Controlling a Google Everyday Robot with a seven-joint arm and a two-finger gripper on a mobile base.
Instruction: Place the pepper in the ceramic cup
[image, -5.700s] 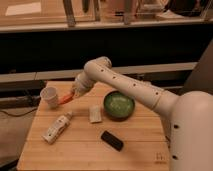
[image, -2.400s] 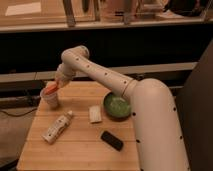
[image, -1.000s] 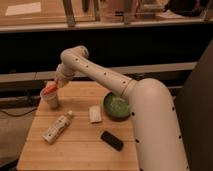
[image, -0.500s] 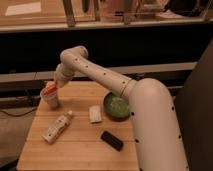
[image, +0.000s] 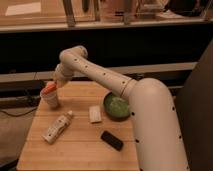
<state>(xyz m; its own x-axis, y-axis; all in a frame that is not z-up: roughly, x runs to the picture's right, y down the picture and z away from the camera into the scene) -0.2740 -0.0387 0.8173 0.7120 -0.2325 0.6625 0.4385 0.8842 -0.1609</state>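
The white ceramic cup (image: 51, 100) stands near the left edge of the wooden table (image: 85, 145). The orange-red pepper (image: 49, 88) lies across the cup's mouth, sticking up above the rim. My gripper (image: 56, 83) is right above and behind the pepper at the end of the white arm (image: 100, 75). The gripper is close to or touching the pepper.
A green bowl (image: 117, 106) sits at the right of the table, a white bottle (image: 57, 126) lies at the front left, a small white packet (image: 94, 114) is in the middle and a black object (image: 112, 140) lies in front.
In the last second my gripper moved only slightly. Before that the arm carried the pepper left from beside the cup to the cup's mouth.
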